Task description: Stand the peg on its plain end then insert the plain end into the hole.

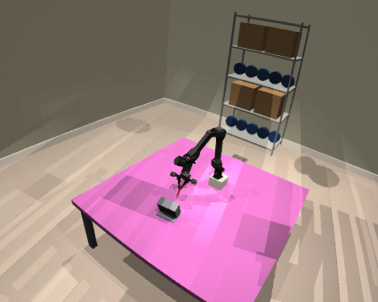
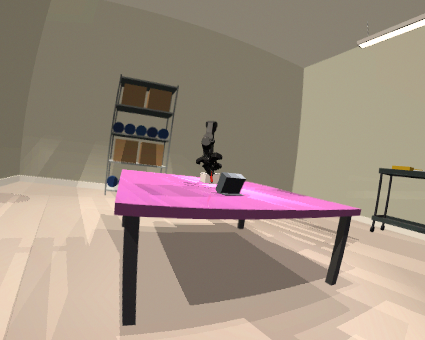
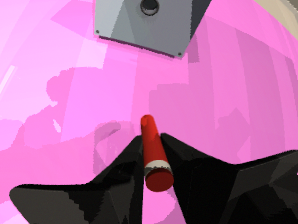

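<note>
A red peg [image 1: 179,192] [image 2: 211,177] [image 3: 153,142] is held between the fingers of my gripper [image 1: 180,186] [image 3: 150,139]. The gripper is shut on it. In the wrist view the peg's white band and red end cap are nearest the camera, and its plain end points away and down. Whether the plain end touches the table [image 1: 237,226] [image 2: 186,205] cannot be told. The grey sloped panel [image 1: 168,206] [image 2: 231,183] [image 3: 120,22] stands beyond the peg, apart from it. Its dark round hole [image 3: 149,6] shows at the top of the wrist view.
The arm's white base [image 1: 218,181] stands behind the gripper. The panel's foot plate [image 1: 165,218] lies on the table. A shelf rack [image 1: 277,57] with boxes stands beyond the table, and a cart [image 2: 411,174] stands at the right in the exterior view.
</note>
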`<state>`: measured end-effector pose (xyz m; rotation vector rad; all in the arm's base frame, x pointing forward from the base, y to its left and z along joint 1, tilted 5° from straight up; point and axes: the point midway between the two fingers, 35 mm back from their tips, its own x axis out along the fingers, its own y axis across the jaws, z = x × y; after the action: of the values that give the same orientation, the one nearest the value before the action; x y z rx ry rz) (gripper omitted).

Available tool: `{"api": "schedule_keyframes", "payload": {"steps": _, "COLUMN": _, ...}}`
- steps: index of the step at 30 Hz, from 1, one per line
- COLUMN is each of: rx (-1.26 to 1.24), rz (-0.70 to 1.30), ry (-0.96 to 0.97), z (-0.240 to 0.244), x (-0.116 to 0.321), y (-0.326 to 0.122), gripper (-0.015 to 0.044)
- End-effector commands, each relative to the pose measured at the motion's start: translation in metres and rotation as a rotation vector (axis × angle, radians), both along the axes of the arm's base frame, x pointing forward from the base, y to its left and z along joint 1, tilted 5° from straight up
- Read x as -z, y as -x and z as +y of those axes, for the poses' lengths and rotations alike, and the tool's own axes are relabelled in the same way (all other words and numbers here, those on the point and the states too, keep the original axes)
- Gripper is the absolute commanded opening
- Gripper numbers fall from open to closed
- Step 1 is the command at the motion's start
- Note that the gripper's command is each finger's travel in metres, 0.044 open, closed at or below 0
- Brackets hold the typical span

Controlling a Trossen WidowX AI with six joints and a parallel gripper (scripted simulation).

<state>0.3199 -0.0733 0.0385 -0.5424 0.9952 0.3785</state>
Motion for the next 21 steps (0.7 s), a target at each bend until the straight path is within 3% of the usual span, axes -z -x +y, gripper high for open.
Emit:
{"api": "schedule_keyframes", "payload": {"steps": 1, "rx": -0.004, "rz": -0.024, "ry": -0.013, "z": 0.0019, "x": 0.0032, "y": -0.0006, "gripper": 0.0}}
{"api": "schedule_keyframes", "payload": {"steps": 21, "rx": -0.031, "rz": -0.151, "ry": -0.036, "z": 0.0051, "x": 0.0054, "y": -0.0097, "gripper": 0.0}}
